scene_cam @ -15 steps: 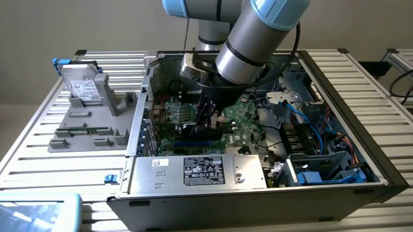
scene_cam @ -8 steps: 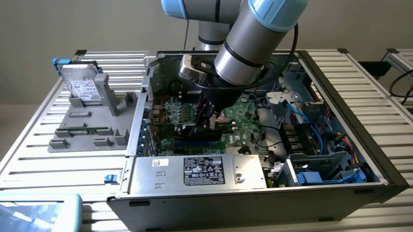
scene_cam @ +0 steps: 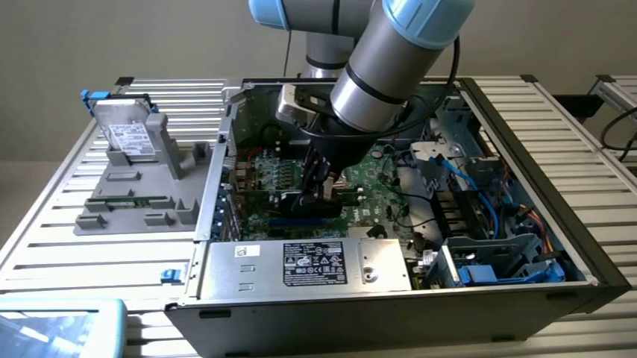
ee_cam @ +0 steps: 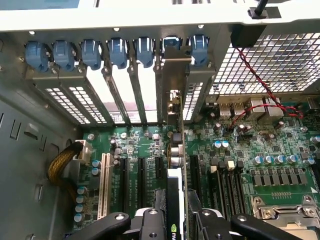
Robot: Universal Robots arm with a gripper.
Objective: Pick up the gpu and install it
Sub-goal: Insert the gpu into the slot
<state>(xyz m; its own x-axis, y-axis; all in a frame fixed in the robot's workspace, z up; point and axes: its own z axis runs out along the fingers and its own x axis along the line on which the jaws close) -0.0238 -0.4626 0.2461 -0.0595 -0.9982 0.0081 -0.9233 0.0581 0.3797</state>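
One gpu (ee_cam: 174,192), a thin rectangular card with a green circuit board on one face and a black cooler on the other, stands on edge inside the open black computer case (scene_cam: 557,224). It sits over the long black expansion slots (ee_cam: 142,180) of the large green motherboard (ee_cam: 240,150). Its silver metal end bracket (ee_cam: 172,85) reaches the far wall of the case, in line with one bay under the row of blue plastic slot clips (ee_cam: 118,50). The black two-fingered gripper (ee_cam: 176,220) pinches the card from both faces, one finger on each side. Whether the card's lower edge is seated in a slot cannot be told.

In the exterior view the gripper (scene_cam: 321,195) hangs low in the middle of the case, beyond the silver power supply box (scene_cam: 309,265) at the near wall.

Likely faults: if the card's edge stands slightly off the slot, downward pressure would flex the board or scrape the motherboard. If the bracket catches the bay's rim, the card would tilt in the pinch. A tilted card could seat at one end only.
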